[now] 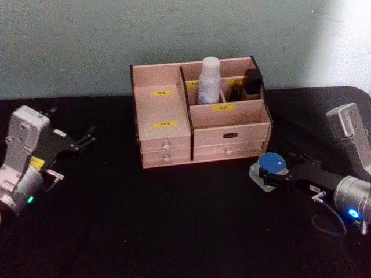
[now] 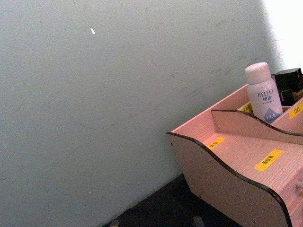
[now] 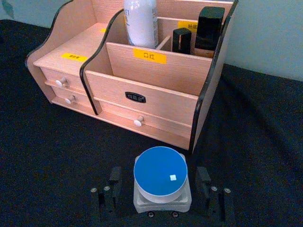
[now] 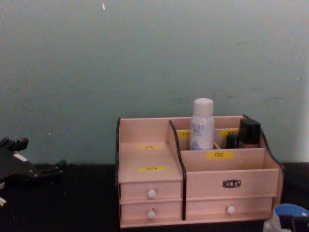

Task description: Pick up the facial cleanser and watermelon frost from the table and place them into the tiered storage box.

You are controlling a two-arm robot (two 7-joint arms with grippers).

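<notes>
The facial cleanser [image 1: 210, 81], a tall white bottle, stands upright in a back compartment of the tiered storage box [image 1: 168, 110]; it also appears in the left wrist view [image 2: 263, 94], right wrist view [image 3: 140, 21] and chest view [image 4: 202, 124]. The watermelon frost [image 1: 271, 163], a squat jar with a blue lid [image 3: 160, 172], sits on the table just right of the box's front corner. My right gripper [image 1: 273, 171] is open, its fingers [image 3: 113, 182] straddling the jar with gaps on both sides. My left gripper [image 1: 87, 136] hovers open far left of the box, holding nothing.
Dark bottles [image 1: 252, 84] occupy the box's back right compartment beside the cleanser. The box's left stepped trays [image 2: 265, 161] are bare, and its drawers with white knobs [image 3: 137, 122] are shut. Black tabletop stretches in front. A pale wall rises right behind the box.
</notes>
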